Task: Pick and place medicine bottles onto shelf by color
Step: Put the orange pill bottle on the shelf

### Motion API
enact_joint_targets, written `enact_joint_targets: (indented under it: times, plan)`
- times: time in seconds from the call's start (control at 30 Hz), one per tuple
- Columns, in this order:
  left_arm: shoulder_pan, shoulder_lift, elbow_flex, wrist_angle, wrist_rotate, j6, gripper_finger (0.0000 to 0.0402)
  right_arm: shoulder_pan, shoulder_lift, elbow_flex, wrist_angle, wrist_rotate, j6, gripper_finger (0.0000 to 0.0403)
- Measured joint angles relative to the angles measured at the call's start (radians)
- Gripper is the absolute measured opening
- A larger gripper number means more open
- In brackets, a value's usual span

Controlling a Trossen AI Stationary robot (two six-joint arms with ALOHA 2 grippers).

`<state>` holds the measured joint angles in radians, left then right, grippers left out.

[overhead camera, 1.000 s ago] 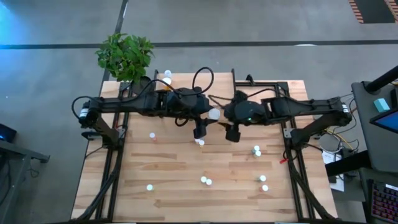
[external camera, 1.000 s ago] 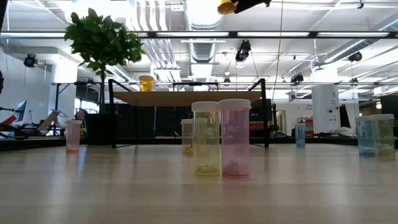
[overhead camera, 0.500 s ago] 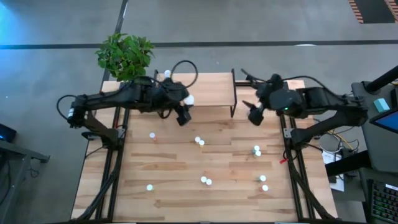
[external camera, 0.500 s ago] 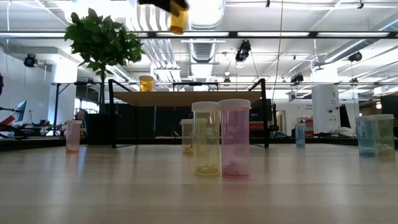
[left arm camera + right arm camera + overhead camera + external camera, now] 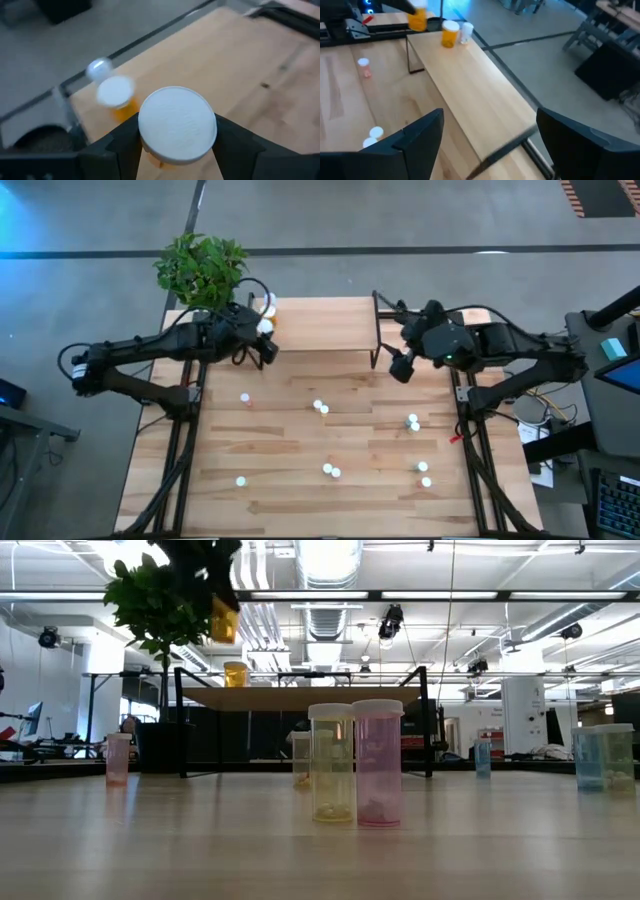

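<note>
In our left wrist view the held orange bottle (image 5: 176, 131) hides its body under its cap, cut off below. The small bottle (image 5: 99, 68) beyond is blurred. In our low view the left gripper (image 5: 205, 562) is cropped.

We see an orange bottle (image 5: 176, 131) with a white cap held above the shelf (image 5: 320, 323) at its left end, near another orange bottle (image 5: 116, 97) standing there. Other small bottles (image 5: 330, 471) stand scattered over the table.

Industrial lab: exposed ceiling ducts (image 5: 325, 570), concrete floor (image 5: 400, 220).
</note>
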<state>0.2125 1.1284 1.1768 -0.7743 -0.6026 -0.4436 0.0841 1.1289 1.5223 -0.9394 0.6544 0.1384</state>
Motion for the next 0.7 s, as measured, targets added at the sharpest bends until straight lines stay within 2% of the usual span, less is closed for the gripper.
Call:
enact_joint_targets:
  times: [0.1, 0.27, 0.7]
  plan:
    - [0.070, -0.013, -0.060, 0.054, 0.043, -0.022, 0.0187, 0.000, 0.036, 0.000, 0.055, 0.000, -0.053, 0.0302]
    - [0.151, 0.003, -0.129, 0.148, 0.180, 0.012, 0.0187, -0.003, 0.079, 0.010, 0.071, 0.000, -0.104, 0.0294]
    - [0.170, 0.091, -0.165, 0.210, 0.180, 0.006, 0.0187, -0.008, 0.055, 0.011, 0.061, 0.000, -0.085, 0.0293]
